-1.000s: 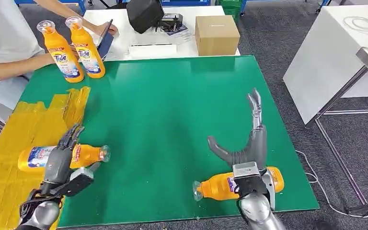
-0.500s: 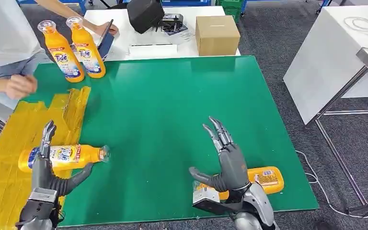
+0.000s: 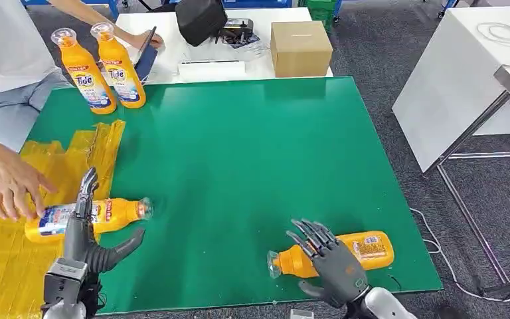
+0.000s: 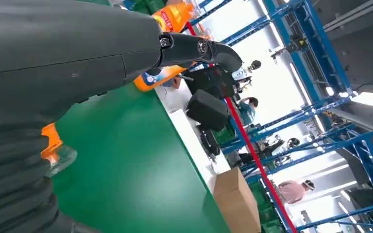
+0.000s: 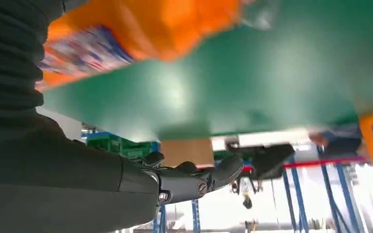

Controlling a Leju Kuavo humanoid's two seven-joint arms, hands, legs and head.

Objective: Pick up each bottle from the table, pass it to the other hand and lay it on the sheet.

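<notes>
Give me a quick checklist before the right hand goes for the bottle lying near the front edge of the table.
1. Right hand free to grasp: ok, fingers apart, holding nothing.
2. Bottle near the front edge reachable: ok, lying on its side on the green table, below the right hand's fingers.
3. Left hand free to receive: ok, open beside the bottle on the sheet.
4. Yellow sheet free of obstruction: not ok, a person's hand is reaching over it, at that bottle.
5. Whether the right hand's fingers already touch the bottle: cannot tell.
</notes>
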